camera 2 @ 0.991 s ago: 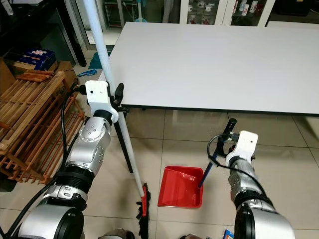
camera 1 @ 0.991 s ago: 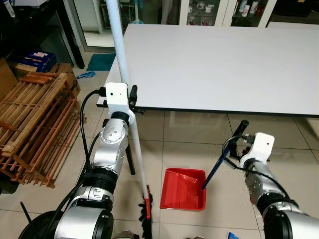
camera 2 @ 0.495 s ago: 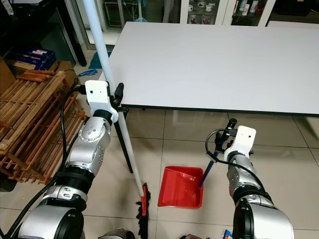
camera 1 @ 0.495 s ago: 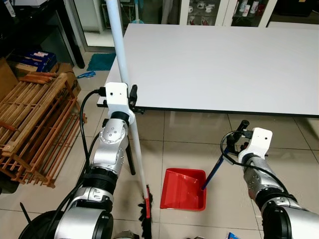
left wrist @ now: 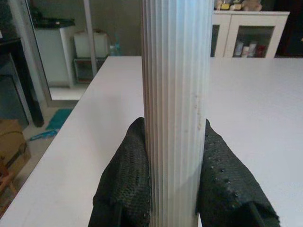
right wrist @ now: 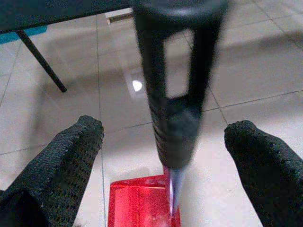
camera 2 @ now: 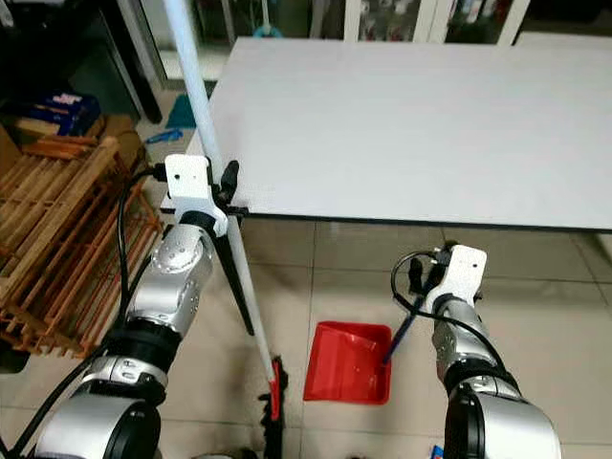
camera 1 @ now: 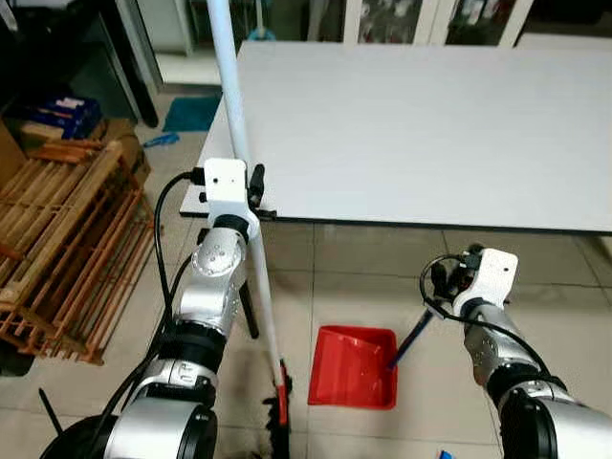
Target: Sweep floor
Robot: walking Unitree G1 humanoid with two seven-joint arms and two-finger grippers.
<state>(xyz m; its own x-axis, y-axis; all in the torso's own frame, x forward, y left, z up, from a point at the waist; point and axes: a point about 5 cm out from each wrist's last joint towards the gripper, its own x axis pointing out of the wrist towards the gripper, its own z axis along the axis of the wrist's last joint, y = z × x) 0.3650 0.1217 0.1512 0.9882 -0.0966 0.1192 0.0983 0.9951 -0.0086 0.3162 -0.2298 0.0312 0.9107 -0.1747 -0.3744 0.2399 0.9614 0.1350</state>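
Right wrist view shows the right gripper (right wrist: 165, 175) spread wide around the dustpan handle (right wrist: 173, 109), so it should close squarely while the left gripper (left wrist: 173, 175) clamps the broom pole (left wrist: 175, 94).

It looks like a home dining room: a big white table (camera 1: 421, 124), tiled floor (camera 1: 354, 258), glass cabinets (camera 1: 382, 14) behind (with cups inside).
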